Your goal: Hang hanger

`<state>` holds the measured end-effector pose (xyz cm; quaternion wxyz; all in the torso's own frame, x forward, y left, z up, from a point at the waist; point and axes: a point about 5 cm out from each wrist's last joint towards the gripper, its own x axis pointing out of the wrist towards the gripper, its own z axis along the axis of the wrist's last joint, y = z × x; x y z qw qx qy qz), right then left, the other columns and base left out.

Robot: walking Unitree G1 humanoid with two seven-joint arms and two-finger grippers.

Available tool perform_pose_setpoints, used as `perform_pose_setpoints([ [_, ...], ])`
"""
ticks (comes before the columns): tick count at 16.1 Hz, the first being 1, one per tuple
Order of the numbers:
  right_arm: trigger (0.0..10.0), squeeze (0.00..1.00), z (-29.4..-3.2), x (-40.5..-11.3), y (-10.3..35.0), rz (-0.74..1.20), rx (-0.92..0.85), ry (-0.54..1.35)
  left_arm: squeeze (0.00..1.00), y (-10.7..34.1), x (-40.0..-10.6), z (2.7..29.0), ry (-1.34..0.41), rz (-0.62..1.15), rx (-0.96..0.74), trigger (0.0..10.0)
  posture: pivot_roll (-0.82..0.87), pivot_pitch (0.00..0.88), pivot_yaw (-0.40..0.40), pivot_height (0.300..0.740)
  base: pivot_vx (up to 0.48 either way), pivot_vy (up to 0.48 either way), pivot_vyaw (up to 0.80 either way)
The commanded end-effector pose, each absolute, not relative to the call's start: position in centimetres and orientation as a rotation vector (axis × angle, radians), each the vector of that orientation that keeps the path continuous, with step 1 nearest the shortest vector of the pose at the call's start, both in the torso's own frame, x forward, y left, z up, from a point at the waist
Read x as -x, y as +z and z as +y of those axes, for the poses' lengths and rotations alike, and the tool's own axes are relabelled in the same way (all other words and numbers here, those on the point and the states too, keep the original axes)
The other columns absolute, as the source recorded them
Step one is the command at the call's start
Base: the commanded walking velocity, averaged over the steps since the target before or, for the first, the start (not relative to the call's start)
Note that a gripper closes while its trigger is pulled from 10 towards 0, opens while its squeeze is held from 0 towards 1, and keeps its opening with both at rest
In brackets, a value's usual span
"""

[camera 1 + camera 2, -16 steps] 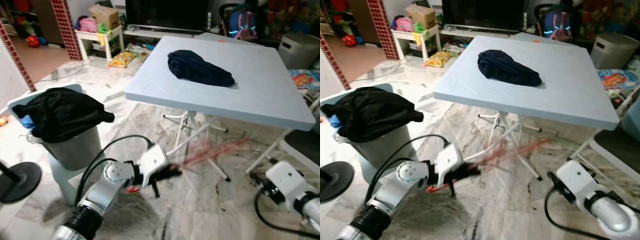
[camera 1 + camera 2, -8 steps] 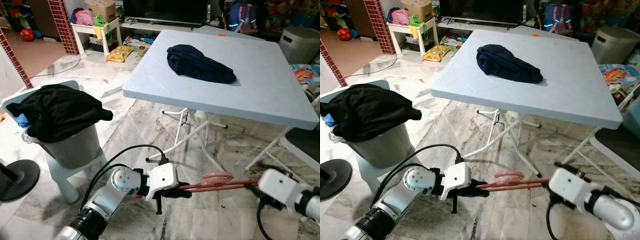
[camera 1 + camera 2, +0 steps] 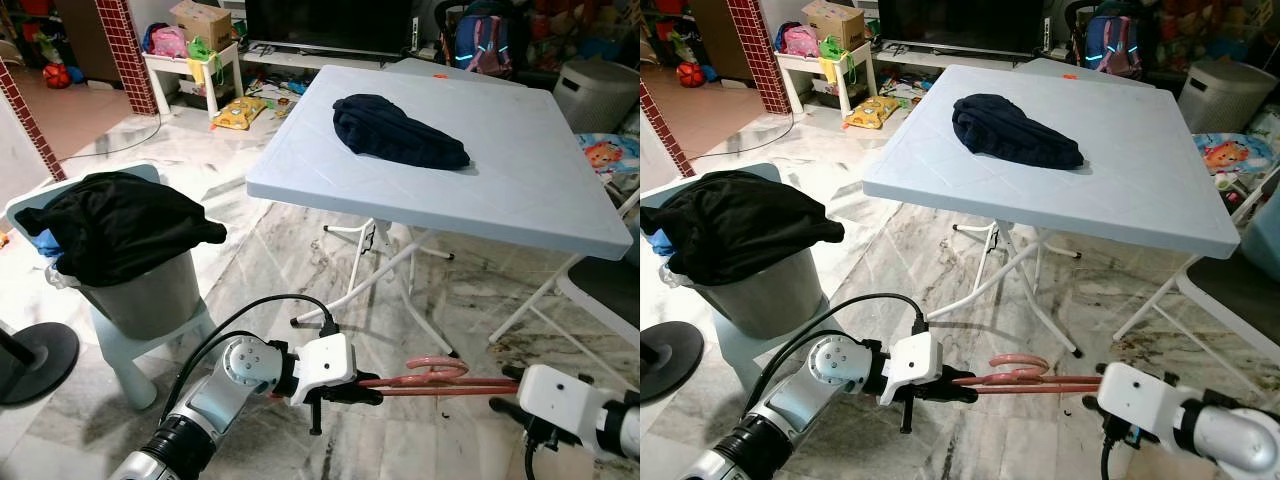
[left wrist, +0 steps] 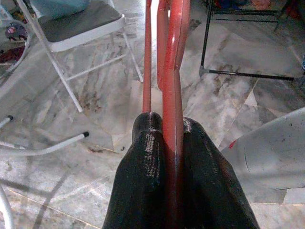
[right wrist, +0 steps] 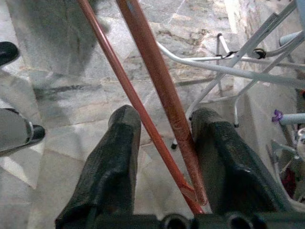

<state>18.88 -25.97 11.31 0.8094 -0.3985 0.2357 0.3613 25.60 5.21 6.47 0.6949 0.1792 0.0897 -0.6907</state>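
Holding the red hanger low in the frame: left gripper clamped on one end, right gripper apart around the other.

A pale blue folding table stands on white metal legs on the marble floor. One dark navy garment lies bunched on its top, toward the far left part. On the floor to the left stands a grey bin, apparently on a light stool, with black clothing heaped over its rim.
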Motion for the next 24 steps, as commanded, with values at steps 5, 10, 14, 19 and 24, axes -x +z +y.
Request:
perform_pose_setpoints([
  [5,0.0,0.0,-24.6,-19.5,11.6,0.473,0.873,0.834,0.0,7.1,-25.8,4.7,-1.567,0.154,-0.428,10.0,-0.03,0.0,-0.037,0.74,0.0,0.0,0.0],
  [10,0.0,0.0,-24.2,-19.4,11.4,0.482,0.893,0.88,0.0,7.0,-25.8,4.5,-1.572,0.151,-0.428,10.0,-0.03,0.0,-0.036,0.74,0.0,0.0,0.0],
  [14,10.0,1.0,-23.8,-19.3,11.1,0.505,0.87,0.917,0.0,7.0,-25.8,4.3,-1.574,0.147,-0.428,10.0,-0.03,0.0,-0.038,0.74,0.0,0.0,0.0],
  [19,10.0,0.49,-24.1,-19.6,11.3,0.502,0.93,0.931,0.0,7.0,-25.8,4.2,-1.577,0.146,-0.427,10.0,-0.03,0.0,-0.037,0.74,0.0,0.0,0.0],
  [24,0.0,0.0,-24.8,-20.3,11.5,0.533,0.998,0.962,0.0,6.9,-25.8,4.2,-1.58,0.145,-0.429,10.0,-0.03,0.0,-0.039,0.74,0.0,0.0,0.0],
])
